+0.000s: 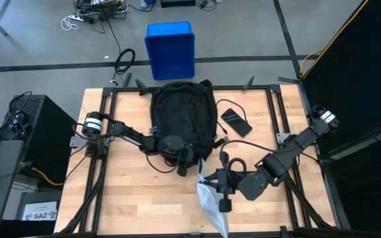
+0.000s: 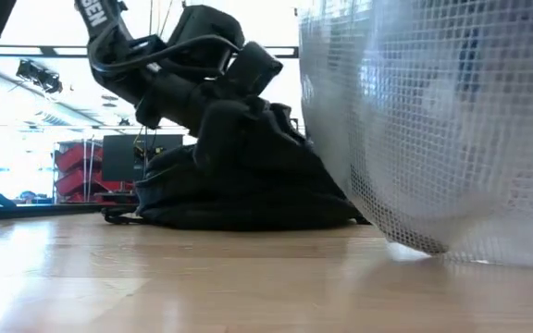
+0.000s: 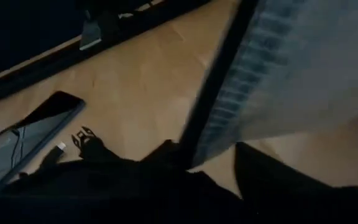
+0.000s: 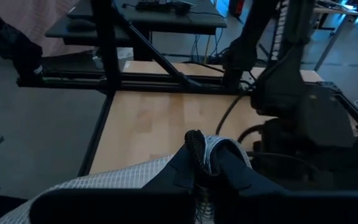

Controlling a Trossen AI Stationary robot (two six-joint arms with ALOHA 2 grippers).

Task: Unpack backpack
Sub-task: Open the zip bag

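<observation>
The black backpack (image 1: 182, 112) lies flat at the middle of the table's far half; it also shows in the low view (image 2: 239, 185). My left gripper (image 1: 184, 162) is at its near end. My right gripper (image 1: 221, 185) is just right of that, shut on a see-through white mesh pouch (image 1: 211, 201). The pouch fills the right of the low view (image 2: 433, 129). A black phone (image 1: 235, 122) lies flat on the table right of the backpack. My left gripper is at the backpack's near end (image 2: 234, 116), coming from the table's left and slanting down. Its fingers are open around the mesh pouch's black-trimmed edge, closing on it. One finger (image 3: 272, 183) shows on each side of it. My right gripper pinches the mesh pouch's upper edge (image 4: 211, 152) between its two fingers, by a black corded trim (image 4: 194, 146). It comes from the table's right, slanting down. The pouch hangs below the fingers, with its lower end (image 2: 470, 248) on the table.
A cable (image 1: 256, 147) runs from beside the phone toward the backpack. A blue bin (image 1: 170, 49) stands on the floor beyond the far edge. Black frame rails (image 1: 273, 112) run along the table's sides. Bare wood shows at the near left (image 1: 131, 198).
</observation>
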